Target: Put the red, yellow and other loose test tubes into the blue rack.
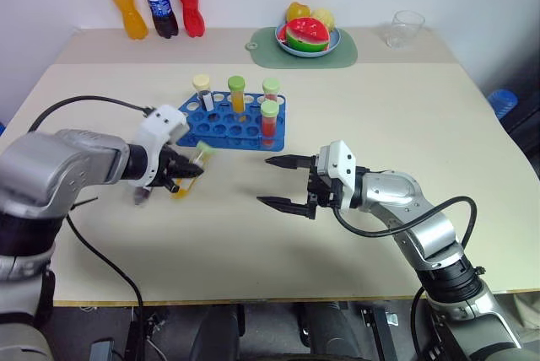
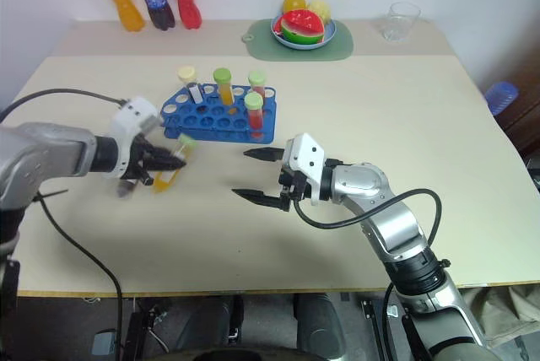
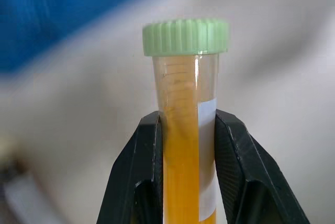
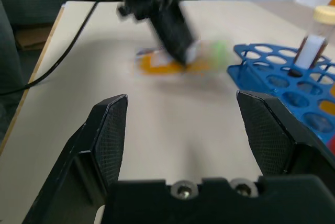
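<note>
An orange-filled test tube (image 1: 190, 171) with a pale green cap sits clamped in the left end effector (image 1: 179, 177), above the counter (image 1: 405, 125) just in front of the blue rack (image 1: 232, 123). The rack holds 4 capped tubes. The right end effector (image 1: 278, 182) gapes wide, empty.

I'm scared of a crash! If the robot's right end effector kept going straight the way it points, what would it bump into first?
Probably the left end effector and its yellow tube, straight ahead of the open right end effector. Depth is unclear.
</note>
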You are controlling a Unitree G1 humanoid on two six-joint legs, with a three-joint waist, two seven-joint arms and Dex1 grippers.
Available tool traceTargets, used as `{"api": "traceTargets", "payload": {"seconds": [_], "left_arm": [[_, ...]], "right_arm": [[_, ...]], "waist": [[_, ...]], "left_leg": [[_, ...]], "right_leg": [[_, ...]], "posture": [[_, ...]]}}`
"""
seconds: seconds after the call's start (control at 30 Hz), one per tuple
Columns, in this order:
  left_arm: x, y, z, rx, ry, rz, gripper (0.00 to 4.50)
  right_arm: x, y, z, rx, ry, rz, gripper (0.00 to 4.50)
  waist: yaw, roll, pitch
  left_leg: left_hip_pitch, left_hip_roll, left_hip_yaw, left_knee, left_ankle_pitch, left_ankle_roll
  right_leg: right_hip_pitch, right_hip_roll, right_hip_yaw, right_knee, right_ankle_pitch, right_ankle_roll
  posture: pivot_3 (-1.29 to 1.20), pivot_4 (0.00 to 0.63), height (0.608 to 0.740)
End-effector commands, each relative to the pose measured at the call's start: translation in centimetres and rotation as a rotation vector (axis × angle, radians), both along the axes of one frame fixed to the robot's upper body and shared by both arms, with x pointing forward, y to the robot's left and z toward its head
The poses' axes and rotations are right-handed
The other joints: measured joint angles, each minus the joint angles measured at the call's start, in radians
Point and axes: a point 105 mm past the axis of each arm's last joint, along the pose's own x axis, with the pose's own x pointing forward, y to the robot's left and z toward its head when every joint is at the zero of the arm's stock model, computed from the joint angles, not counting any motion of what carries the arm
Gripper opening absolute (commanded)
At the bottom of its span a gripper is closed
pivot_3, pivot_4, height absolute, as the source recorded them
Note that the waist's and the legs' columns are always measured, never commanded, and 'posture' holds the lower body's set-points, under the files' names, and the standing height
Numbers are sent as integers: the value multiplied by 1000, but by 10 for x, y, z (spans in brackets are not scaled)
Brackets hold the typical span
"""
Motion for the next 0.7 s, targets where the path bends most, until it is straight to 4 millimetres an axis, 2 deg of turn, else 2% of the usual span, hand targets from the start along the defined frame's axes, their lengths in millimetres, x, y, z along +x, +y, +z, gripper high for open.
{"api": "traceTargets", "payload": {"seconds": [0.03, 0.1, 0.17, 0.23, 0.37, 0.47, 0.7], "left_arm": [[3, 3, 35, -143, -360, 164, 752], [3, -3, 36, -171, -443, 198, 752], [18, -10, 42, -221, -613, 376, 752], [25, -18, 42, -268, -698, 485, 752], [43, -47, 39, -248, -856, 513, 752], [54, -52, 28, -248, -863, 519, 752], [66, -66, 7, -342, -821, 464, 752]], "right_arm": [[-1, 3, 1, 29, -21, -35, 3678], [1, 3, -3, 33, -8, -63, 3678], [6, 4, -6, 51, 9, -100, 3678], [11, 6, -7, 63, 13, -127, 3678], [17, 5, -2, 85, 8, -160, 3678], [18, 3, -1, 83, 5, -165, 3678], [19, -1, -2, 87, 3, -200, 3678]], "waist": [[12, -1, 0], [16, -1, 0], [19, -1, 0], [25, -3, -1], [31, -2, -1], [27, -2, -1], [27, -2, -1]], "left_leg": [[0, 0, 0, 0, 0, 0], [-1, -1, 0, 1, 0, 0], [-1, -1, 0, 1, 1, -1], [0, -3, 0, 1, 1, -1], [0, -3, 0, 1, 1, -1], [1, -3, 0, 0, 1, -1], [1, -3, 0, 0, 1, -1]], "right_leg": [[0, 0, 0, -1, 0, 0], [0, -1, 0, 0, 0, 0], [0, -1, 0, 0, 0, 0], [2, -2, 0, -1, 1, 0], [2, -1, 0, -1, 1, 0], [1, -1, 0, -1, 1, 0], [1, -1, 0, -1, 1, 1]], "posture": [[0, 150, 734], [0, 150, 734], [0, 150, 734], [0, 150, 734], [0, 150, 734], [0, 150, 734], [0, 150, 734]]}}
